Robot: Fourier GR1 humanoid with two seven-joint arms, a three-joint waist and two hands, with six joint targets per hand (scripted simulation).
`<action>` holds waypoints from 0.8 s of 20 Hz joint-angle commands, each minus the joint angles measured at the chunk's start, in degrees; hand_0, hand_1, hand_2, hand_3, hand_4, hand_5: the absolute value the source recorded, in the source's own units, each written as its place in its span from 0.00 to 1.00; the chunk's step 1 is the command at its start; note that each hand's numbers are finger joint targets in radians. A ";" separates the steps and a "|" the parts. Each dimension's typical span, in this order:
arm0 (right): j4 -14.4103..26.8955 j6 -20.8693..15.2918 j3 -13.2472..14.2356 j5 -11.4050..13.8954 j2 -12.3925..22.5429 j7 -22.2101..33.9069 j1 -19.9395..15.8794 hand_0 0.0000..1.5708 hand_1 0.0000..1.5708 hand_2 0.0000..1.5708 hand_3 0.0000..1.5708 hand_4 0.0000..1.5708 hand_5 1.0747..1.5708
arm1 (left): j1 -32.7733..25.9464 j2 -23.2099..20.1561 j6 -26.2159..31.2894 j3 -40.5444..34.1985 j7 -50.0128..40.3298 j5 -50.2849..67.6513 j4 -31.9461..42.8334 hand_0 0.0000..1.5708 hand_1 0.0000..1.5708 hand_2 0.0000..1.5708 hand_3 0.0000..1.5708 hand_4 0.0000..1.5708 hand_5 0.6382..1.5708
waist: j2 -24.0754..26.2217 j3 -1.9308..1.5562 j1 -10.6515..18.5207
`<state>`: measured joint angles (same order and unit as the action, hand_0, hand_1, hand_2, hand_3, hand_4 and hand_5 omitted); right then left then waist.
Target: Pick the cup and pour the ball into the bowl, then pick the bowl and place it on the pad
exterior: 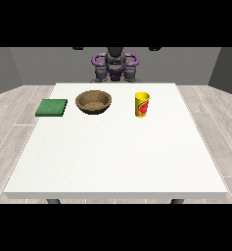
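front view: yellow cup (142,104) upright on white bench (117,162), toward the view's right. wooden bowl (93,102) near the middle, well apart from the cup. green pad (52,107) flat at the view's left, beside the bowl but not touching. ball not visible, presumably inside the cup. robot (115,66) small at the far edge, arms drawn back near the torso. hands not plainly made out, so open or closed cannot be told.

handling, as judgement: cup probably light, thin-walled and stiff, smooth enough to slip; best taken around the middle of its wall, kept upright until over the bowl. ball likely to roll out quickly on tilting. bowl probably heavier, rigid, wide and shallow; best taken at the rim, kept level on the way to the pad. nothing grasped yet.
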<state>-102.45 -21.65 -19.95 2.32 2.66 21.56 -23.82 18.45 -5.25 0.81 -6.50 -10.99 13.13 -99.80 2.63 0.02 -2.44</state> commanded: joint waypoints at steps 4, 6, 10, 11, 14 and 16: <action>-0.85 6.67 4.67 -3.90 2.33 -5.59 -6.18 0.00 0.00 0.00 0.00 0.00 1.00 | 13.01 -5.34 -2.75 -4.51 7.99 -6.07 7.33 0.00 0.00 0.00 0.00 0.00 0.88 | -14.11 -0.05 -6.04; -3.20 6.79 1.37 -2.50 1.47 -7.80 -1.38 0.00 0.00 0.00 0.00 0.00 0.99 | 9.50 -5.42 -1.67 -5.35 14.12 -7.33 12.41 0.00 0.00 0.00 0.00 0.00 0.87 | -14.00 -0.02 -7.55; -6.66 8.23 5.21 -4.32 3.02 -6.43 -1.79 0.00 0.00 0.00 0.00 0.00 1.00 | 2.94 -3.40 0.29 -5.53 26.47 -8.31 18.40 0.00 0.00 0.00 0.00 0.00 0.85 | -15.40 0.00 -7.05; -6.68 7.17 7.23 -4.23 2.53 -3.10 -4.83 0.00 0.00 0.00 0.00 0.00 1.00 | 3.62 -4.52 2.71 -6.09 26.49 -6.69 21.63 0.00 0.00 0.00 0.00 0.00 0.84 | -14.80 0.02 -5.70; -6.90 9.33 7.94 -4.04 3.93 -8.01 -2.23 0.00 0.00 0.00 0.00 0.00 0.99 | 4.63 -4.66 2.51 -7.09 32.81 -7.67 26.66 0.00 0.00 0.00 0.00 0.00 0.82 | -17.83 0.00 -6.82; -8.97 10.89 9.65 -5.71 5.09 -5.54 -0.86 0.00 0.00 0.00 0.00 0.00 0.99 | 4.61 -5.13 2.91 -8.61 35.05 -6.99 31.73 0.00 0.00 0.00 0.00 0.00 0.82 | -15.63 0.00 -7.26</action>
<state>-109.84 -13.17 -13.24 -1.70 6.09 16.35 -25.83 22.71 -10.09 3.14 -13.67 18.52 6.17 -74.85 -12.84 0.04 -9.34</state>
